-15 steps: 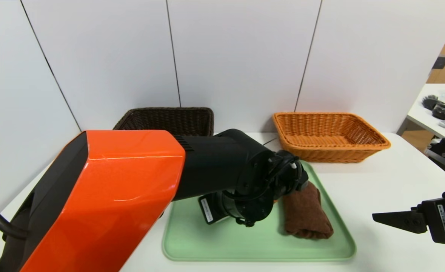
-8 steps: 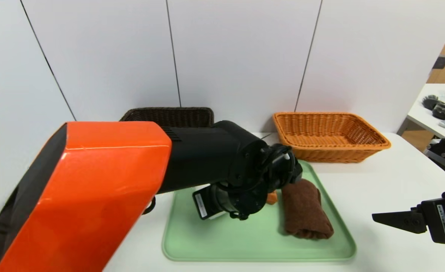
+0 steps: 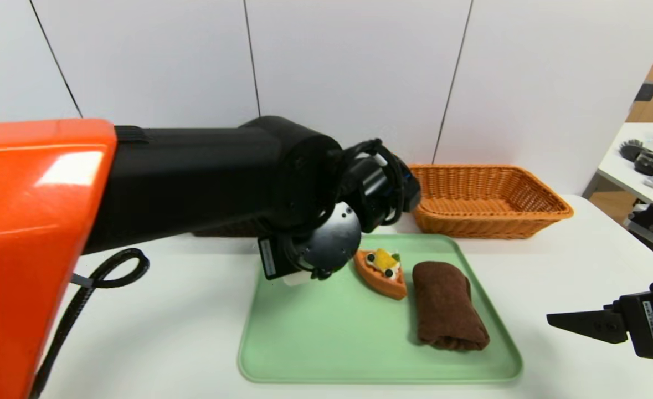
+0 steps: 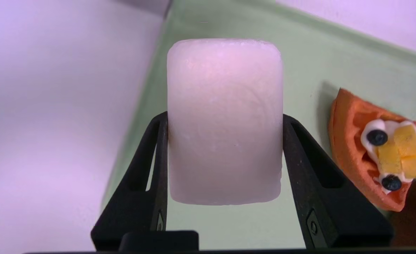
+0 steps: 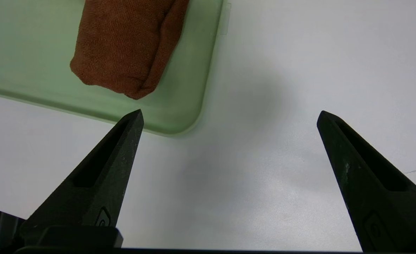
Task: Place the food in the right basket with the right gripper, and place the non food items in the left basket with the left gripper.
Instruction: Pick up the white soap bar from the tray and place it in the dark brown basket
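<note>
white panelled wall (image 3: 348,66), white table (image 3: 570,260)

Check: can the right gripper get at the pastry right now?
Probably not cleanly. The pastry lies on the tray with the rolled towel between it and the open right gripper, and the left gripper, holding the white block, hangs beside it.

bare table (image 3: 553,260) lies between right hand (image 5: 229,116) and tray (image 3: 326,354) — left arm (image 3: 193,172) hides the dark basket.

A matt, waxy-smooth white soap-like block (image 4: 224,120), a nappy brown cloth towel (image 3: 447,306), a smooth green plastic tray (image 3: 326,354) and a woven orange-tan wicker basket (image 3: 487,200).
</note>
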Controlling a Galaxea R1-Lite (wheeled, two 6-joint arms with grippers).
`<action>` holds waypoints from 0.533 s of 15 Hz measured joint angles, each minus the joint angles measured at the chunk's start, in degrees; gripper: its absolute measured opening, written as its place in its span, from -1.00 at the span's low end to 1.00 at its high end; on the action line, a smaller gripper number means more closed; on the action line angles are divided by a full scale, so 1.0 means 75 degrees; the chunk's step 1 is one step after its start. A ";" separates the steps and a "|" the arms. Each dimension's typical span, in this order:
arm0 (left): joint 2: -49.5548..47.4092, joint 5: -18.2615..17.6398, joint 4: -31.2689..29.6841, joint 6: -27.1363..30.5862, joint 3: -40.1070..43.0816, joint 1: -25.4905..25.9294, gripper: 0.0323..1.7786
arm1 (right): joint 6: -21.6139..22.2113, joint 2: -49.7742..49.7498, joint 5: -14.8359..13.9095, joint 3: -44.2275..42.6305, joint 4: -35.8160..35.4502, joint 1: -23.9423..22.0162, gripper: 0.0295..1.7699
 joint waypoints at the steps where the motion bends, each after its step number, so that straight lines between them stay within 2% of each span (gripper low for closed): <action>1: -0.0148 -0.0008 -0.0169 0.0375 0.0000 0.0172 0.07 | 0.0000 -0.0010 0.0000 0.0010 -0.0003 -0.0003 0.92; 8: -0.0865 -0.0202 -0.1978 0.3374 0.0000 0.1804 0.06 | 0.0000 -0.0011 0.0000 0.0024 -0.0008 -0.0015 0.92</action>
